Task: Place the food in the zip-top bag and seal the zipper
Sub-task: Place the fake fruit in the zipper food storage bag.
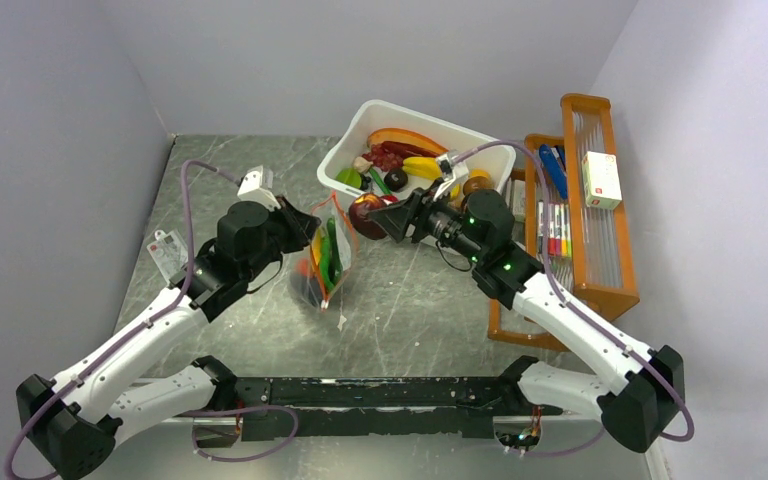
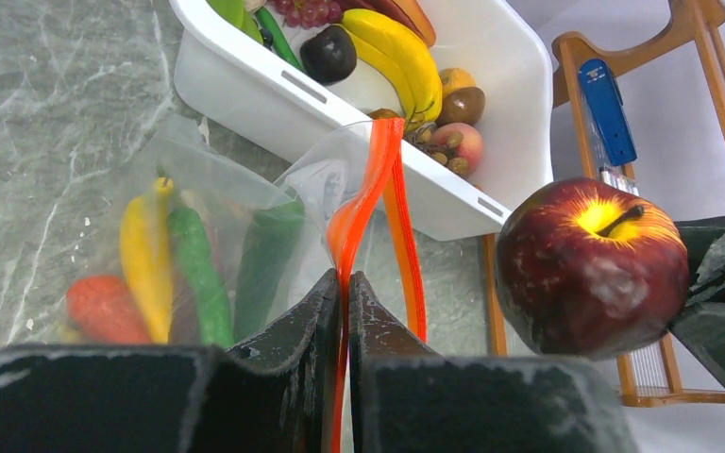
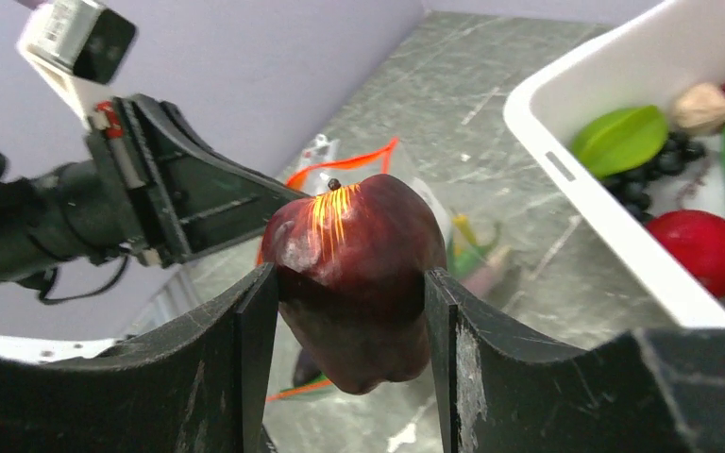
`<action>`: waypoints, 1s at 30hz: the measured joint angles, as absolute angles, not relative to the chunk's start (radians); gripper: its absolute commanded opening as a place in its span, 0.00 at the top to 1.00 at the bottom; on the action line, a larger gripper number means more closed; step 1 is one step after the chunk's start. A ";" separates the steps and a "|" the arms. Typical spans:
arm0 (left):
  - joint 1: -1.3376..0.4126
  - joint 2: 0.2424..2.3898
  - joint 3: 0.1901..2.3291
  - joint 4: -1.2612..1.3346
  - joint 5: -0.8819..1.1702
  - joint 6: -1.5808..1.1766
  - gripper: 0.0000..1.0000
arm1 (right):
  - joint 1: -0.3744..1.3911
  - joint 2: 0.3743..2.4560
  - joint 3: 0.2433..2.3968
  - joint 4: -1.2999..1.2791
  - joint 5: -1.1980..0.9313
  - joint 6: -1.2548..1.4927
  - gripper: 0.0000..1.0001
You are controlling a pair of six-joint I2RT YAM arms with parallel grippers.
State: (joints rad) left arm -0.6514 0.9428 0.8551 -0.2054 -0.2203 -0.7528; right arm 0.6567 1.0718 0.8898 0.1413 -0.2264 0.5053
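Note:
The clear zip-top bag (image 1: 325,262) lies mid-table with green, yellow and red toy food (image 2: 175,269) inside. My left gripper (image 2: 345,283) is shut on the bag's orange-red zipper strip (image 2: 378,184) and holds one lip of the mouth up; in the top view the gripper (image 1: 310,225) is at the bag's upper edge. My right gripper (image 3: 349,283) is shut on a dark red toy apple (image 3: 354,274) and holds it above the table just right of the bag's mouth; the apple shows in the top view (image 1: 367,215) and the left wrist view (image 2: 590,269).
A white tub (image 1: 415,155) with more toy fruit, including a banana (image 2: 396,47), stands behind the bag. An orange wooden rack (image 1: 585,215) with marker pens and a small box stands at the right. A white tag (image 1: 165,250) lies at the left.

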 measured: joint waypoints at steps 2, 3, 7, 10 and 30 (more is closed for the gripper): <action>-0.651 0.944 0.855 -0.206 -0.217 -0.758 0.93 | 0.672 1.084 0.891 0.162 -0.233 0.547 0.66; -0.651 0.944 0.855 -0.206 -0.216 -0.760 0.93 | 0.678 1.092 0.894 0.169 -0.238 0.570 0.66; -0.651 0.934 0.855 -0.206 -0.215 -0.762 0.93 | 0.711 1.136 0.908 0.197 -0.248 0.651 0.66; -0.651 0.920 0.851 -0.206 -0.216 -0.762 0.93 | 0.752 1.159 0.907 0.199 -0.233 0.704 0.66; -0.651 0.879 0.810 -0.192 -0.215 -0.786 0.93 | 0.873 1.235 0.905 0.130 0.015 0.852 0.61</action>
State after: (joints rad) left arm -0.6514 0.8795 0.8104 -0.1921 -0.2150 -0.7856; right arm 0.8726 1.2354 0.9051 0.1295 0.0154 0.8520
